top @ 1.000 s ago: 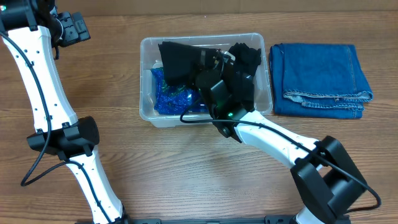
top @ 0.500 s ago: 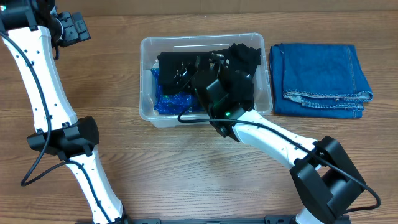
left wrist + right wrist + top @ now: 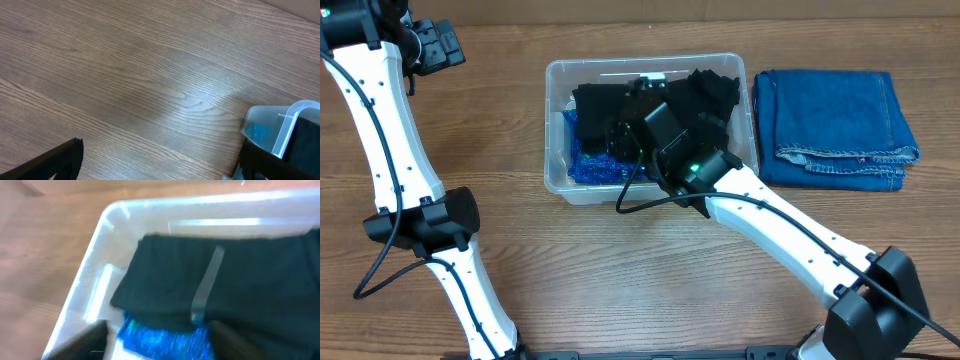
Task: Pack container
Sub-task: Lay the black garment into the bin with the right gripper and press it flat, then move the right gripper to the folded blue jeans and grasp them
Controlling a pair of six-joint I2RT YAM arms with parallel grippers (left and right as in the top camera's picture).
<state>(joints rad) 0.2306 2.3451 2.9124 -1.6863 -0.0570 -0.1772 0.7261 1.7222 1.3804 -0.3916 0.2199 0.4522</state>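
Note:
The clear plastic container [image 3: 553, 140] stands at the table's middle and holds a black garment [image 3: 598, 104] lying over a bright blue one [image 3: 588, 162]. More black cloth [image 3: 715, 92] fills its right side. My right gripper [image 3: 623, 138] hangs over the container's middle. In the blurred right wrist view its fingers [image 3: 80, 345] stand apart above the blue garment [image 3: 160, 335] with nothing between them, so the right gripper [image 3: 160, 349] is open. My left gripper [image 3: 440, 45] is far away at the back left, open over bare wood, with a container corner [image 3: 285, 122] at its right.
Folded blue jeans [image 3: 835, 125] lie on the table just right of the container. The left arm's white links [image 3: 390, 150] run down the left side. The wooden table [image 3: 570, 270] stretches in front.
The black garment, bunched up under the right gripper a second ago, now lies flatter in the container. The right gripper has let it go and its arm has swung a little rightward.

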